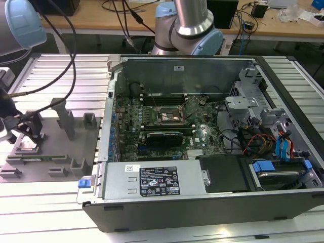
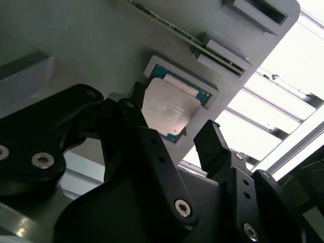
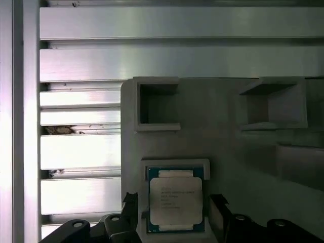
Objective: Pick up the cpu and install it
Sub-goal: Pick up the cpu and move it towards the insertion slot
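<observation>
Pick-up step, grasp not yet made. Gripper [image 2: 173,109] spread, straddling cpu [image 3: 175,201]. Cpu lies flat in pocket near gray fixture [image 3: 243,167] edge. Closing calls for a square, centred squeeze on chip edges.

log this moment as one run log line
phase: at pickup, no grasp | gripper: open, fingers either side of cpu | cpu: flat in grey holder pocket, not lifted

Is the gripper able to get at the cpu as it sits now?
Likely yes: the gripper is open, one finger either side of the cpu, nothing lying over it in its grey holder.
</observation>
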`<state>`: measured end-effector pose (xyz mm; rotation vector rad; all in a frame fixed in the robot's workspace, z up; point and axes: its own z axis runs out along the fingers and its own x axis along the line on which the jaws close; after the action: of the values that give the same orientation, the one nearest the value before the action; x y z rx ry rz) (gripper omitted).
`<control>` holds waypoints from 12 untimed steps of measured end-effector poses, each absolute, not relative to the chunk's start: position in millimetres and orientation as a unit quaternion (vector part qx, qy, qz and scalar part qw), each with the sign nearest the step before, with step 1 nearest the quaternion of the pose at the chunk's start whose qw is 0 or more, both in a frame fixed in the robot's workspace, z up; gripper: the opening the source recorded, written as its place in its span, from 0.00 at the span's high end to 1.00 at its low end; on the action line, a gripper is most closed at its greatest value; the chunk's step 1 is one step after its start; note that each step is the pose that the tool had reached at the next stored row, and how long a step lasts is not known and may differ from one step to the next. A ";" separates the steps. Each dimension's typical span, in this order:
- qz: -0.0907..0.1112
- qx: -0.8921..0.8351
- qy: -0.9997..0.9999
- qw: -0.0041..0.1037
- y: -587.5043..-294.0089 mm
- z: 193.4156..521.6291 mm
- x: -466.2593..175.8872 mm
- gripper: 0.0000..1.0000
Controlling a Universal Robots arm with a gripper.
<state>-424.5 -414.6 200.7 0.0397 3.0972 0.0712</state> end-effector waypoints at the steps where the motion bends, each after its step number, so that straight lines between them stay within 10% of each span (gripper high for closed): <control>1: 0.023 0.011 0.999 0.022 -414.6 199.4 -424.5 0.34; 12: 0.023 0.010 0.999 0.022 -414.5 194.0 -421.5 0.34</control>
<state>-421.5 -414.5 194.0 0.0310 3.0974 0.0721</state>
